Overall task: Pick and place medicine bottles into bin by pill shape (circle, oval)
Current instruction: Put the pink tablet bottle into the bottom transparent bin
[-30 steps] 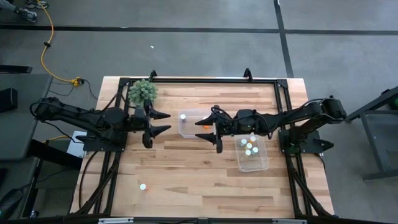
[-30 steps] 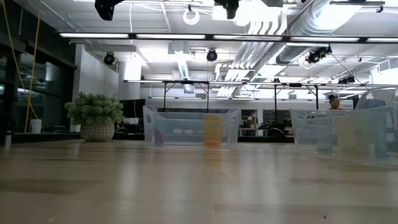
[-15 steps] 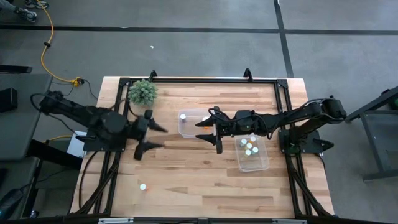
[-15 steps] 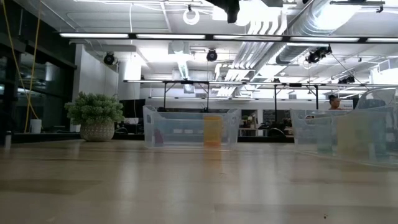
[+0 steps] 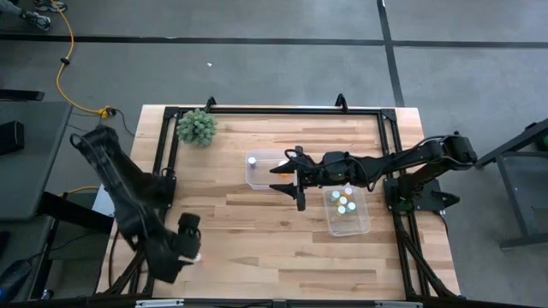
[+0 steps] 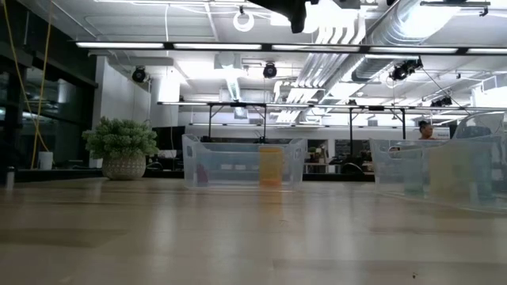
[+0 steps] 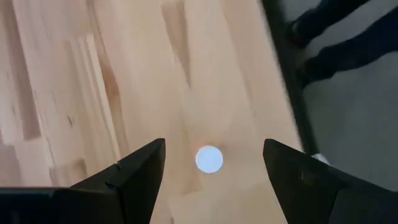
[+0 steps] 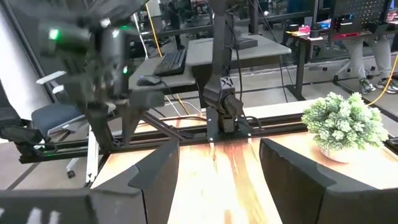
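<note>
1. The left gripper [image 5: 190,244] is at the near left corner of the bench [image 5: 257,231], pointing down. Its jaws are open.
2. In the left wrist view, a lone medicine bottle [image 7: 209,159] stands on the bench, seen from above as a white round cap. It lies between the two left fingers [image 7: 140,171] and touches neither.
3. In the high view, the same bottle is almost fully hidden under the left gripper at the near left of the bench.
4. The right gripper [image 5: 289,178] hangs above the middle of the bench, over the right part of the centre clear bin [image 5: 265,171]. Its jaws are open and hold nothing.
5. The centre clear bin holds one white-capped bottle [image 5: 252,160] at its far left corner. An orange item [image 5: 283,174] shows beside the right gripper; what it is cannot be told.
6. The right clear bin [image 5: 349,224] sits just beside the centre bin, nearer the right edge. It holds five white-capped bottles [image 5: 344,201] grouped at its far end.
7. A green plant [image 5: 197,127] stands at the far left corner of the bench, well apart from both bins.
8. In the low view, the plant [image 6: 121,148] and the centre bin [image 6: 242,164] stand on the bench; the right bin [image 6: 444,170] is at the right edge.
</note>
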Robot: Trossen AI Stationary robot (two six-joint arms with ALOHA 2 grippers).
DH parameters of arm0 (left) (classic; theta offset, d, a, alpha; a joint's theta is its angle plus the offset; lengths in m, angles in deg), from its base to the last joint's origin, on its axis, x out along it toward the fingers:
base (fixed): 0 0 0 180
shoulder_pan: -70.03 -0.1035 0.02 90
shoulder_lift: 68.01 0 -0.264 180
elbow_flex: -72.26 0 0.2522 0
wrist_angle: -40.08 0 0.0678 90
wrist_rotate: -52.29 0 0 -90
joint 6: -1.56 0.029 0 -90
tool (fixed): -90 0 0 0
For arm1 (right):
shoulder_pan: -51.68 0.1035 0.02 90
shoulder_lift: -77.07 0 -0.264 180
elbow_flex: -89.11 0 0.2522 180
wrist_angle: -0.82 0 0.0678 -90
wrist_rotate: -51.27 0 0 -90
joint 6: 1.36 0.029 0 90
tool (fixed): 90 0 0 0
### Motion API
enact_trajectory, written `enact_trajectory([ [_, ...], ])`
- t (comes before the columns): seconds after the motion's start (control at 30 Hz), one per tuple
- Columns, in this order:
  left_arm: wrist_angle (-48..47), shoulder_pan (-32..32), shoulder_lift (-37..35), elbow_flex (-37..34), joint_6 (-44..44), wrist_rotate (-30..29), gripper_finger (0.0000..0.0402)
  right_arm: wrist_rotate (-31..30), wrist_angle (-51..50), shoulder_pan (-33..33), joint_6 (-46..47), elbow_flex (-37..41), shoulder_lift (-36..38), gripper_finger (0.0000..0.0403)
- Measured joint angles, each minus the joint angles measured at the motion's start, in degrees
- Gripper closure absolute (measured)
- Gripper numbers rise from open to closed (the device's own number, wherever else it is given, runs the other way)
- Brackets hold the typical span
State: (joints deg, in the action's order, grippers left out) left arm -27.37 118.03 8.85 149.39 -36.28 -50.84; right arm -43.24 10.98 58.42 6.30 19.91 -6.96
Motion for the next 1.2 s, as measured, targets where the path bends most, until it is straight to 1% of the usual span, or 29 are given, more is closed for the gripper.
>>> enact_trajectory([
  [0.07,-0.14,1.56,3.6,0.02,-3.15,-1.05,0.0139,-0.01,-0.56,0.0,0.01,0.0,0.0,0.0187],
  [0.17,-0.04,2.53,8.13,-0.62,-7.71,-0.73,0.0139,-0.02,-1.12,0.0,1.26,0.0,0.0,0.0187],
  [0.27,1.34,2.78,10.99,-1.98,-10.09,-0.4,0.0139,-0.03,-1.62,0.0,1.33,0.0,0.0,0.0187],
  [0.37,1.16,2.78,12.6,-2.88,-10.63,-0.42,0.0139,-0.03,-1.88,0.0,1.42,0.0,0.0,0.0187],
  [0.57,3.62,2.63,12.47,-4.23,-10.61,1.04,0.014,-0.04,-2.27,0.0,1.36,0.0,0.0,0.0187],
  [0.67,7.74,2.61,12.34,-6.09,-10.63,4.13,0.014,-0.04,-2.68,0.0,1.36,0.0,0.0,0.0187],
  [0.73,9.34,2.63,12.38,-7.32,-10.59,5.19,0.014,-0.04,-2.97,0.0,1.33,0.0,0.0,0.0187],
  [0.8,10.46,2.59,12.39,-7.68,-10.61,4.27,0.014,-0.02,-3.33,0.0,1.41,0.0,0.0,0.0187],
  [0.93,10.1,2.15,12.39,-7.74,-10.02,0.46,0.014,-0.04,-3.59,0.0,1.42,0.0,0.0,0.0187],
  [1.1,10.15,2.28,12.36,-8.49,-8.48,0.65,0.014,-0.04,-3.61,0.0,1.46,0.0,0.0,0.0187],
  [1.2,10.03,2.15,12.39,-9.69,-9.33,1.43,0.014,-0.04,-3.66,0.0,1.46,0.0,0.0,0.0187],
])
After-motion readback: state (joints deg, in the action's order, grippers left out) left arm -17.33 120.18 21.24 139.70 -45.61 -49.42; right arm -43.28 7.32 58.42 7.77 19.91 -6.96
